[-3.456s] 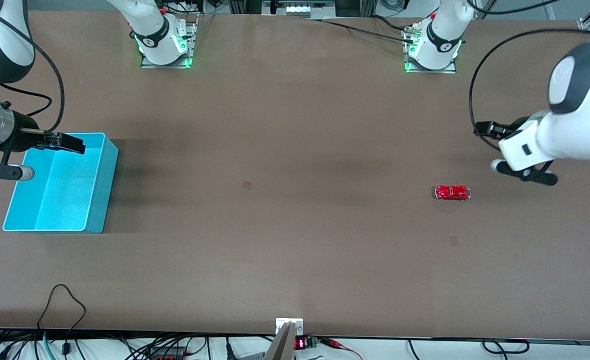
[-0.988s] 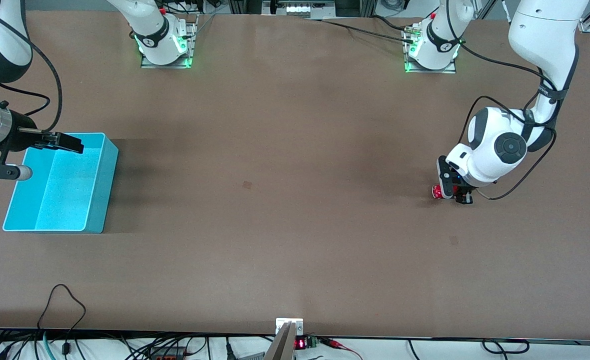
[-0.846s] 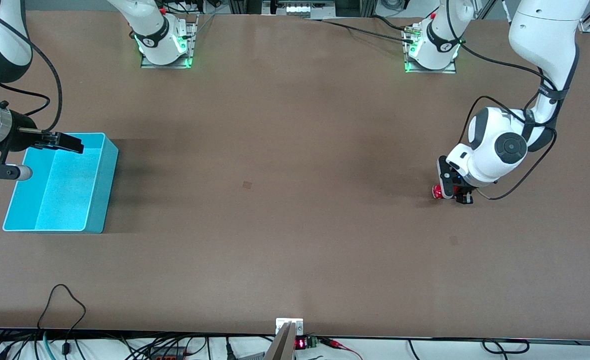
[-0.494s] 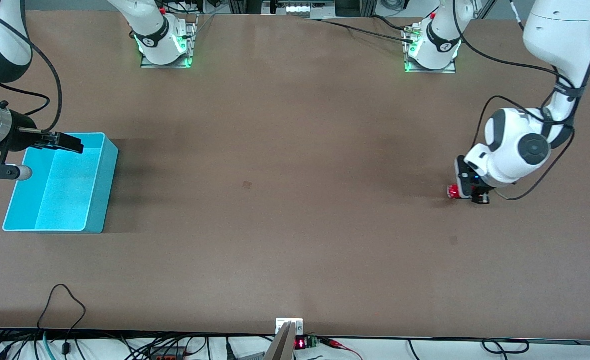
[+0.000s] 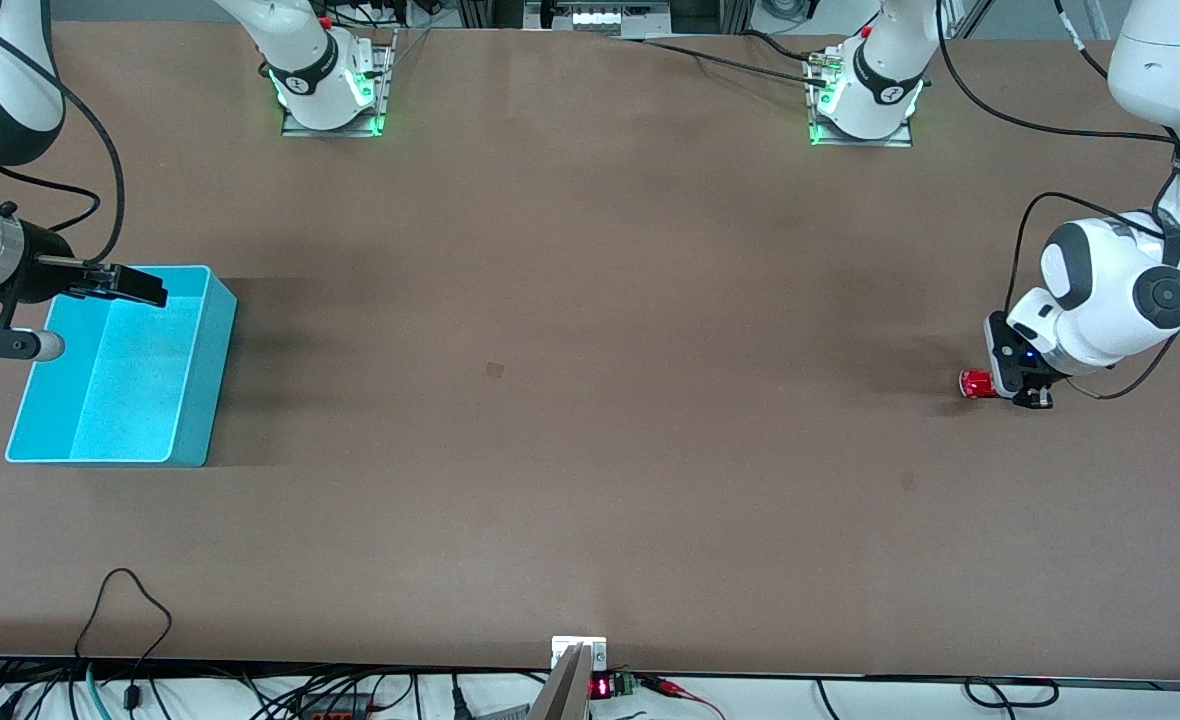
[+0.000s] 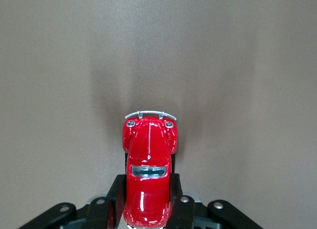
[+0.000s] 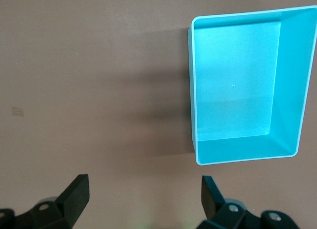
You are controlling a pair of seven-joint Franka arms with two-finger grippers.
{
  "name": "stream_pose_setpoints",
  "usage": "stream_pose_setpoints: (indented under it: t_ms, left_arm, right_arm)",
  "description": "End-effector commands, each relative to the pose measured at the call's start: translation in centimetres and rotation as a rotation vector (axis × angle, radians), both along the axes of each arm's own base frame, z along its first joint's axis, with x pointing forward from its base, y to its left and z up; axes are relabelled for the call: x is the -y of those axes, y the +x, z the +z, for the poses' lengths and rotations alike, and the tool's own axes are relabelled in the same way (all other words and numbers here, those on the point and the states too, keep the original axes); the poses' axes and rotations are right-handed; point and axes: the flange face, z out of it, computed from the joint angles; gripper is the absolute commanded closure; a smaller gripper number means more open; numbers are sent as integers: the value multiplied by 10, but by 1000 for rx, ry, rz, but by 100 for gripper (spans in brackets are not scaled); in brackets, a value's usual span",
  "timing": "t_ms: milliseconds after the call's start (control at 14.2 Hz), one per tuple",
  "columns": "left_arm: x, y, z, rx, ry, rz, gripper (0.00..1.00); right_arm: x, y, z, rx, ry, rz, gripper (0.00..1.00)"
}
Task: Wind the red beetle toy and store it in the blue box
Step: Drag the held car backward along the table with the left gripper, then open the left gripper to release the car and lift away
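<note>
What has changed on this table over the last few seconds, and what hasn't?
The left gripper came down from the air onto the red toy car, shut on it, and has since drawn it along the table toward the left arm's end. The blue box has not moved, and the right gripper waits open over it as before.

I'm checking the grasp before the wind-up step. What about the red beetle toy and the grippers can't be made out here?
- Red beetle toy, front view: its rear is hidden under the left gripper.
- Toy's wheels, left wrist view: covered by its own body and the shut fingers, so table contact is unclear.
- Right gripper, right wrist view: open, its base cut off by the frame edge, waiting beside the blue box.
</note>
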Motion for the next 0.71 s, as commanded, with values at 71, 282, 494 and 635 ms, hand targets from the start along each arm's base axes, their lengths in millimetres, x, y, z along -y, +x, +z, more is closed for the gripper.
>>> stream_pose_setpoints:
  t_ms: [71,282,494,635]
  left_arm:
    - [-10,-1,-14,-19,-1,-10,0]
    - [-14,4,3,4,6,-33,0]
    - [-9,7,38,7,15,-22,0]
    - [12,10,58,1,5,-7,0]
  right_arm:
    - [1,-2,6,-2,-4,13,0]
    - [1,-2,5,-3,-4,13,0]
    - [1,-2,6,-2,-4,13,0]
    - [1,-2,6,-2,-4,13,0]
